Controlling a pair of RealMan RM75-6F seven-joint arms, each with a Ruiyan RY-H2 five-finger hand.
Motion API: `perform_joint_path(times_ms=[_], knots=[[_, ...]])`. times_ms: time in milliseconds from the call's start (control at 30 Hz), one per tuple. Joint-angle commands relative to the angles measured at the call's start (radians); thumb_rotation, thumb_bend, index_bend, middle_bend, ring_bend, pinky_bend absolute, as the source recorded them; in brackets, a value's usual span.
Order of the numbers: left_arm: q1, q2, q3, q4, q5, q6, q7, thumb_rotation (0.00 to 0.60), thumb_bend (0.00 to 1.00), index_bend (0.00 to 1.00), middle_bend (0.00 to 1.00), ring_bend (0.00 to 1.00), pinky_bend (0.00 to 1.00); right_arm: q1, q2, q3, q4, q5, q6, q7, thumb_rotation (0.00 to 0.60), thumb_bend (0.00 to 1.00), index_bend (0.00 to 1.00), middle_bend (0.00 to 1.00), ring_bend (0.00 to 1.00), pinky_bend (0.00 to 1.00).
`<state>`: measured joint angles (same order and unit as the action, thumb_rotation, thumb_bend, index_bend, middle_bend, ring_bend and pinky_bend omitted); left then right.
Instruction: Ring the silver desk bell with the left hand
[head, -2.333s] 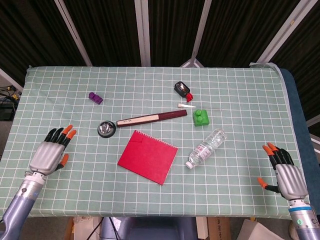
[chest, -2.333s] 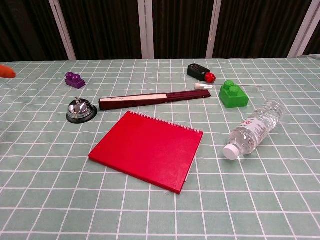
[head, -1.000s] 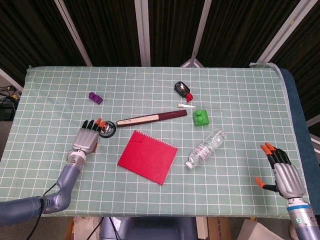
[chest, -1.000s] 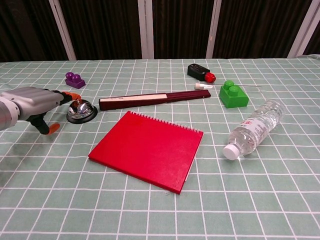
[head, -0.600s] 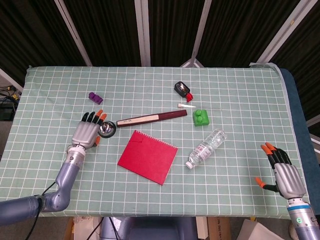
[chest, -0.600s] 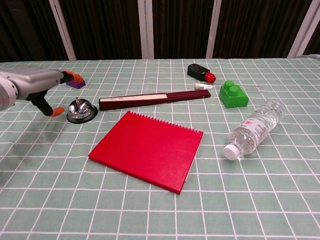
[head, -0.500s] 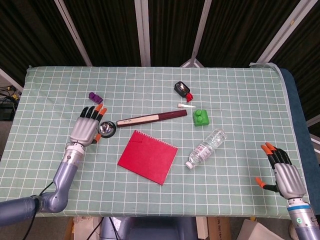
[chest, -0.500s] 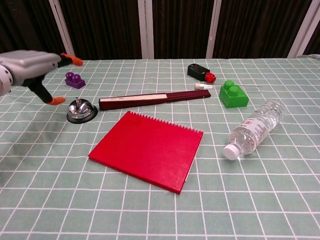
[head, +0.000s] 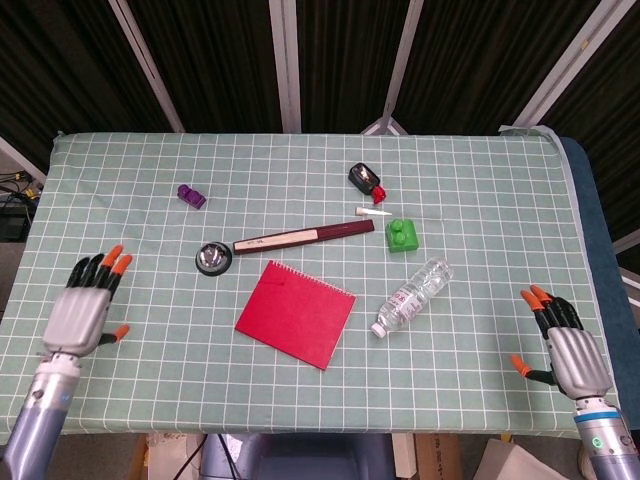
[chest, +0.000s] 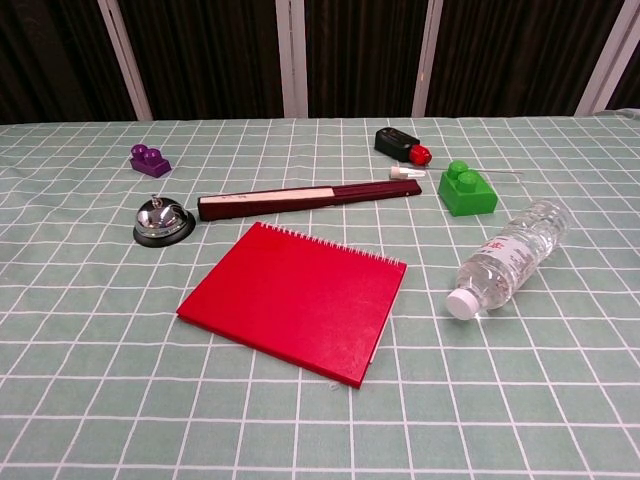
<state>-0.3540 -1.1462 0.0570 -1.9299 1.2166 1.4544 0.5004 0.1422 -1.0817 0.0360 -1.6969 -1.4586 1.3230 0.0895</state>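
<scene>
The silver desk bell (head: 214, 258) on its black base stands on the checked cloth, left of the middle; the chest view shows the silver desk bell (chest: 162, 220) with nothing touching it. My left hand (head: 86, 306) hovers near the table's front left, well to the left of the bell, fingers spread and empty. My right hand (head: 563, 345) rests at the front right edge, also spread and empty. Neither hand appears in the chest view.
A dark red folded fan (head: 303, 236) lies just right of the bell, a red notebook (head: 296, 312) in front of it. A purple block (head: 191, 195), green block (head: 402, 235), water bottle (head: 412, 297) and a black and red item (head: 367, 180) lie around.
My left hand was at the bell a second ago, lifted above it, and has now drawn back to the front left of the table. The right hand has not moved.
</scene>
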Motion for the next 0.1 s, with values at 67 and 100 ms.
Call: perform_joint_path(times_ms=[67, 100], knots=[[0.139, 0.050, 0.116, 0.052, 0.158, 0.133, -0.112, 0.600, 0.15, 0.00, 0.00, 0.00, 0.00, 0.000, -0.002, 0.001, -0.001, 0.003, 0.000, -0.003, 0.600, 0.29, 0.00, 0.00, 0.00, 0.00], [0.145, 0.050, 0.119, 0.060, 0.166, 0.138, -0.118, 0.600, 0.15, 0.00, 0.00, 0.00, 0.00, 0.000, -0.002, 0.001, -0.001, 0.002, 0.001, -0.003, 0.600, 0.29, 0.00, 0.00, 0.00, 0.00]])
